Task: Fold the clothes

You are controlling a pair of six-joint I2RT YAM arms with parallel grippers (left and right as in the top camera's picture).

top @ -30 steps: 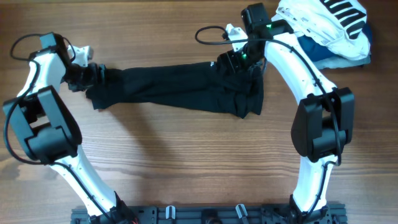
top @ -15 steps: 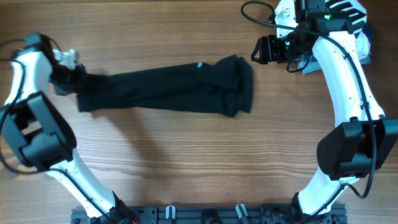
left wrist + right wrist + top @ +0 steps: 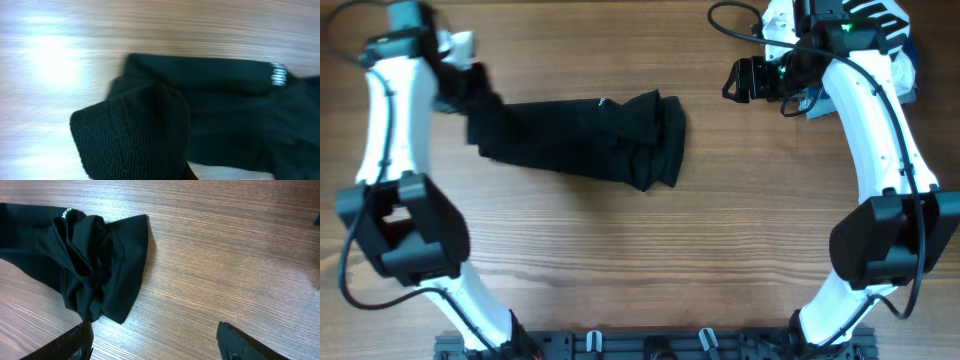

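Surface: brown wood-grain table. Count: one black item, the clothes; two arms. Left gripper pinches the fabric's end, and the rest trails off to its right. Right gripper is spread wide and holds nothing, with the clothes well to its left. One white striped garment lies beyond it.

The white print on the black garment is too small to read.
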